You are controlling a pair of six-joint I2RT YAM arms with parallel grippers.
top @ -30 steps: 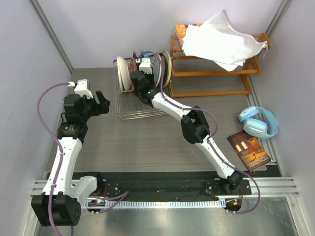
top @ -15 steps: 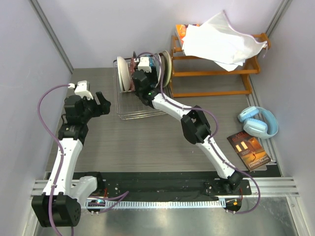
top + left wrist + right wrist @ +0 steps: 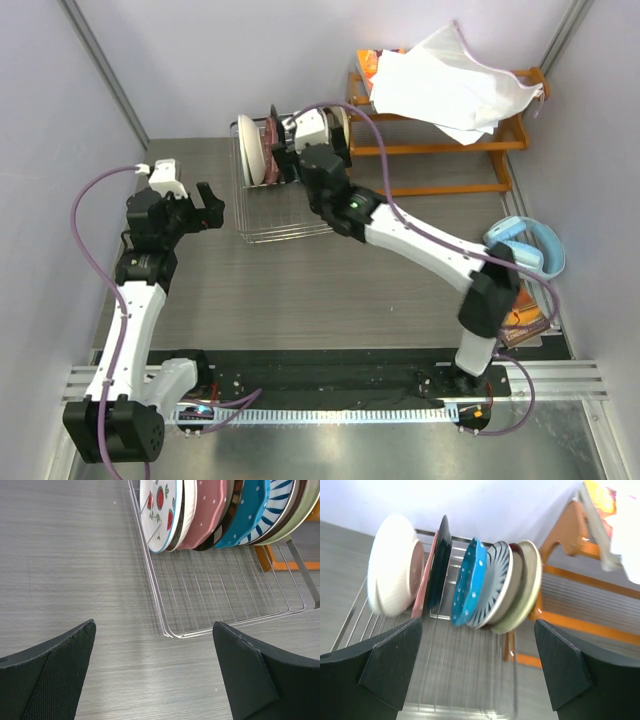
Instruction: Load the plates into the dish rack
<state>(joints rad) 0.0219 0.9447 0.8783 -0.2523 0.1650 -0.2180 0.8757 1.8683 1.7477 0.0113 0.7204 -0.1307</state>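
plates (image 3: 470, 587) | upright in dish rack (image 3: 225, 600) | left gripper (image 3: 155, 670): left of rack, jaws wide, empty | right gripper (image 3: 477, 665): over rack, jaws wide, empty

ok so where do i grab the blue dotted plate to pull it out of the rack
By its top rim, coming straight down from above. The blue dotted plate stands on edge in the dish rack, packed between a dark plate and the striped plate, so only its upper edge is free to pinch.
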